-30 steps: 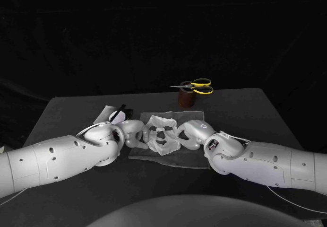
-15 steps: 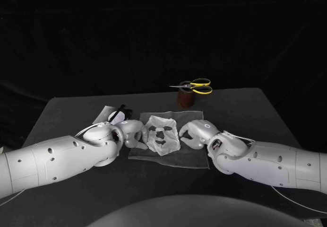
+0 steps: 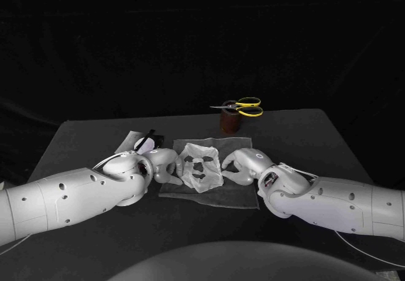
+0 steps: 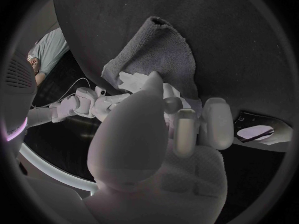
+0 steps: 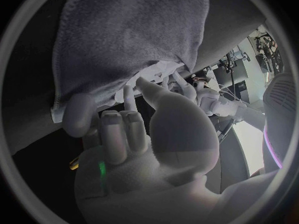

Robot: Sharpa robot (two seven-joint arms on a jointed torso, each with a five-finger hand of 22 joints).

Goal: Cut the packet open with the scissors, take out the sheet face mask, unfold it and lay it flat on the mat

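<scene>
The mask (image 3: 200,167) is held spread above the mat (image 3: 232,198), mid-desk (image 3: 325,140). My left hand (image 3: 162,164) touches its left edge and my right hand (image 3: 240,163) its right edge. I cannot tell whether both pinch it. The packet (image 3: 135,140) lies just behind my left hand, and the scissors (image 3: 243,106) are well apart at the far edge. The desk runs wide on both sides.

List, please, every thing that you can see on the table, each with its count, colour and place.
sheet face mask: one, white, held spread above the mat between the hands
mat: one, grey, middle of the table
scissors: one pair, yellow handles, on top of the holder
holder: one, brown, far edge of the table
packet: one, pale with black, left of the mat
table: one, black
left hand: silver, at the mask's left edge
right hand: silver, at the mask's right edge
</scene>
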